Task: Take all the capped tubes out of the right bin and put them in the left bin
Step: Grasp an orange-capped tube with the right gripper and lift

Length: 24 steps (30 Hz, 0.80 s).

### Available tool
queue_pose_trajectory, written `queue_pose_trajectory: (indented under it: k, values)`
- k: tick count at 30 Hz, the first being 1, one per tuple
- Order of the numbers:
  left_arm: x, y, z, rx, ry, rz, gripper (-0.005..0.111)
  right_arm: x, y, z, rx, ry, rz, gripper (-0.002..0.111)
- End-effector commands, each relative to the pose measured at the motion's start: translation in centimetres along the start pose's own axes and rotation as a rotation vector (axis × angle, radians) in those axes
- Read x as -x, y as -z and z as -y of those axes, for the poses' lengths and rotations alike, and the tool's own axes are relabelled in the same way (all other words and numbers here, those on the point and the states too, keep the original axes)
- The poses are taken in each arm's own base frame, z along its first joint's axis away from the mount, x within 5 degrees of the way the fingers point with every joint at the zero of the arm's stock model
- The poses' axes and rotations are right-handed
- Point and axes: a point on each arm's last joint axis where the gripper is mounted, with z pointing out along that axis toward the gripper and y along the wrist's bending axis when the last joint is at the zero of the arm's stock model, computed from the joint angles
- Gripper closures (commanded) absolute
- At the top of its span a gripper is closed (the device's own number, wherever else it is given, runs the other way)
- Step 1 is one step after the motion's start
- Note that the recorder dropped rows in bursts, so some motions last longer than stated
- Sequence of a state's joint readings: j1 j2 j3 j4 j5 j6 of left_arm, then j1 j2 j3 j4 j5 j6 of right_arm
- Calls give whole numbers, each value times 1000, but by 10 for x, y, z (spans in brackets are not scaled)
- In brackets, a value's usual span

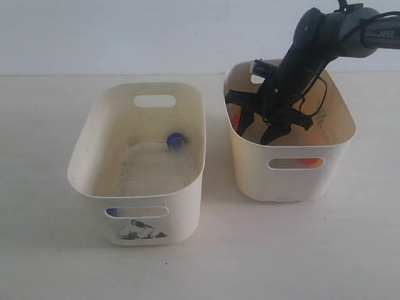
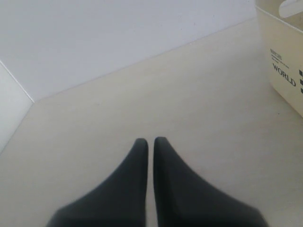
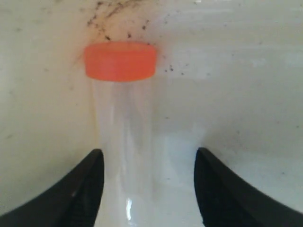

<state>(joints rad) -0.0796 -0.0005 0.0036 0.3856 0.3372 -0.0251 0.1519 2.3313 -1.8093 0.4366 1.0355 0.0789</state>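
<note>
1. One orange-capped tube (image 3: 124, 118) lies on the speckled floor of the right bin (image 1: 284, 187), btw the fingers of your right gripper (image 3: 149, 153). It sits against one finger, w/ a clear gap to the other.
2. Right gripper: spread wide, gripping nothing, dipped inside that bin.
3. An orange patch (image 1: 310, 161) shows thru the right bin's front slot.
4. Left bin (image 1: 87, 169): a blue-capped tube (image 1: 175, 140) is on its floor near the far wall, and a second blue cap (image 1: 112, 212) shows thru its front slot.
5. Left gripper (image 2: 150, 141): narrow slit only, empty, over bare table (image 2: 142, 94).
</note>
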Motion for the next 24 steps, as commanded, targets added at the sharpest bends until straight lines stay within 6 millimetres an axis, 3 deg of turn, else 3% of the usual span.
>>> queue_pose_trajectory:
  k: [1, 7, 14, 18, 24]
  values:
    - [1, 0, 0, -5, 11, 6, 102, -11, -24, -17, 13, 30, -58, 54]
    - [1, 0, 0, -5, 11, 6, 102, -15, -34, -18, -2, 11, -94, 57]
    - [1, 0, 0, -5, 11, 6, 102, -24, -32, -7, -119, 18, -197, 94]
    - [1, 0, 0, -5, 11, 6, 102, -28, -31, -5, -147, 37, -239, 109]
    - [1, 0, 0, -5, 11, 6, 102, -28, -27, -5, -148, 108, -239, 109]
